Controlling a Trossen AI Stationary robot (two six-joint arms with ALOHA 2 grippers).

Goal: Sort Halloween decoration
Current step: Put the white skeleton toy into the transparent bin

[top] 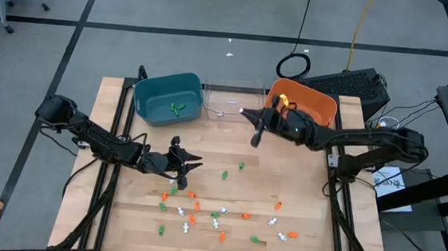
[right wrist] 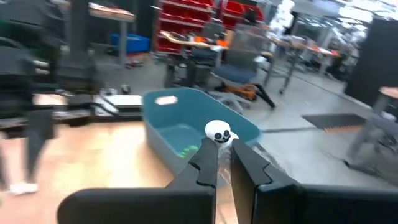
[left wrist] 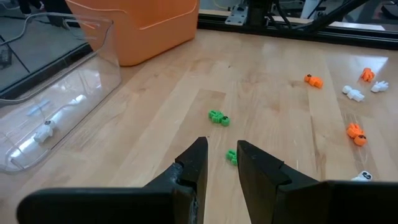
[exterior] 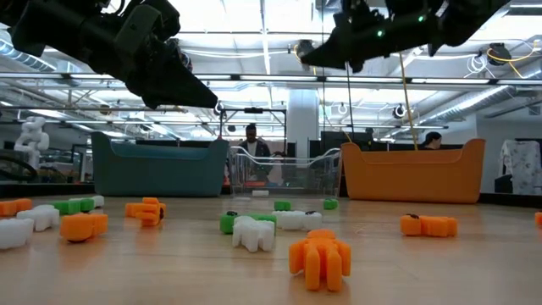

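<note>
White skull-faced trinket [right wrist: 218, 132] pinched right at the tips of the right gripper [right wrist: 224, 151], jaws closed down on it, and from overhead that gripper [top: 256, 134] hangs up at the back of the table, between the clear bin [top: 231, 104] and the orange bin [top: 303, 104]. The right wrist view shows that little white piece; from above it is a small white speck at the tips of the dark fingers. Left gripper [top: 191, 162] now, sitting out over the wooden table [top: 307, 188] ahead of the teal bin [top: 168, 98], fingers [left wrist: 194, 165] parted by a narrow gap with nothing between them, and its wrist camera catches 2 green pieces [left wrist: 218, 117] on the wood just past the tips. Same camera shows a white piece [left wrist: 45, 130] lying inside the clear bin, which the level view cannot make out. Overhead, green pieces [top: 178, 107] sit in the teal bin, and the scattered orange, green and white trinkets [top: 218, 217] lie across the near half of the table.
</note>
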